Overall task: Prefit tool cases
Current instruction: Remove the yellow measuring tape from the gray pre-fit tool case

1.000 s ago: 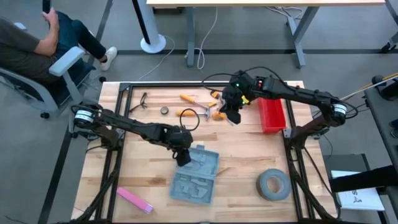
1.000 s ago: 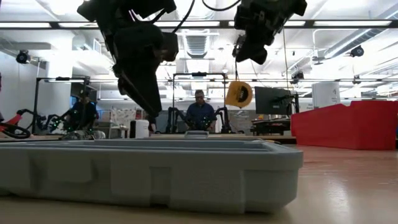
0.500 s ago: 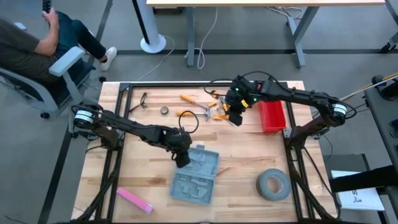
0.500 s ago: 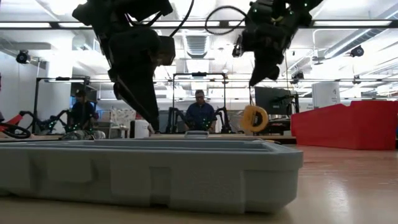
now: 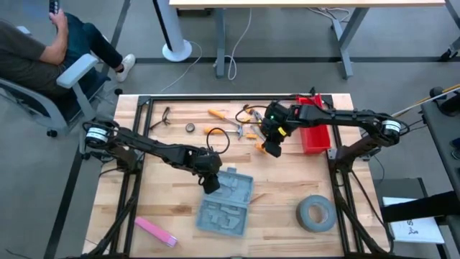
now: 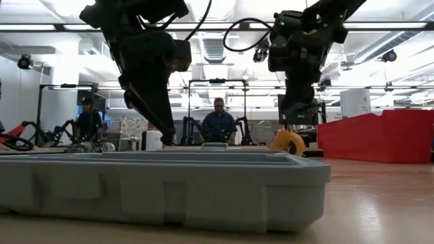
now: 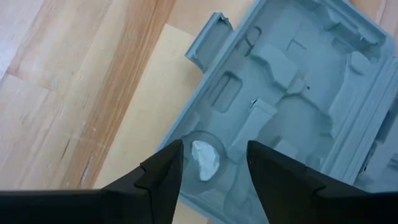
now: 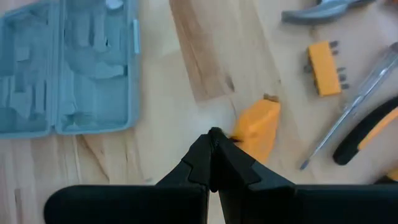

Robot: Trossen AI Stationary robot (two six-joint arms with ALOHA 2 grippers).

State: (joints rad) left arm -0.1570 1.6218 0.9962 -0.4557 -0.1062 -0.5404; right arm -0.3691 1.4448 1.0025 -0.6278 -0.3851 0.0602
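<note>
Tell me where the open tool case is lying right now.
In the high view, the tool case lies open at the table's front centre, right beside the left end effector, with the tape roll to its right.

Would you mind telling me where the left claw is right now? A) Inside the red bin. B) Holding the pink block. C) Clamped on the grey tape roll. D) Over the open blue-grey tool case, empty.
D: the left claw hangs open over the open tool case, whose moulded recesses show between its fingers, and nothing sits in its grip; the high view puts it at the case's far-left corner.
</note>
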